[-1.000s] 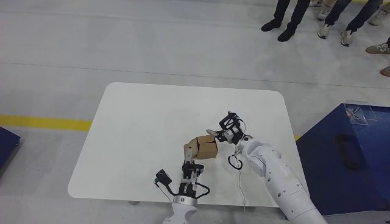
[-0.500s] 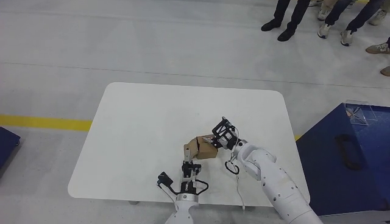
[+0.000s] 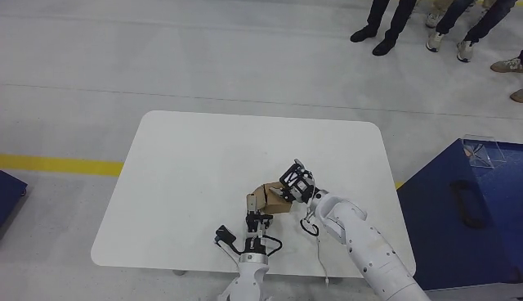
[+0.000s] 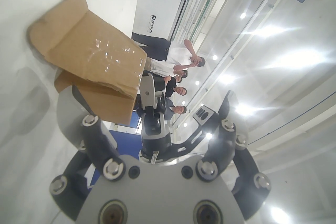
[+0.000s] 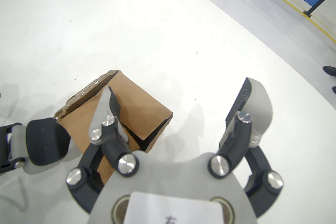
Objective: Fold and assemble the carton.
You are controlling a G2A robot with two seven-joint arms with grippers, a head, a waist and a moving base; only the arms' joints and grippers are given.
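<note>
Near the table (image 3: 188, 178) middle, carton (image 3: 271, 196) lies on its side, end flaps loose. Right gripper (image 3: 292, 178) has closed in from the right over 1 s. It is spread wide and holds nothing, 1 finger (image 5: 105, 107) over the carton top. Left gripper (image 3: 257, 219) is also spread, 1 finger (image 4: 68, 109) touching a flap, no grip. Flap pressing looks next. 2 grippers crowd the carton; blue platform (image 3: 466, 211) well apart.

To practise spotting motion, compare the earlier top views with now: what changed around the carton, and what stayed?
The right gripper, open, moved in toward the carton; one finger now reaches over its top. The left gripper, also open, edged slightly closer. Nothing was gripped. The carton stayed where it was on the table.
</note>
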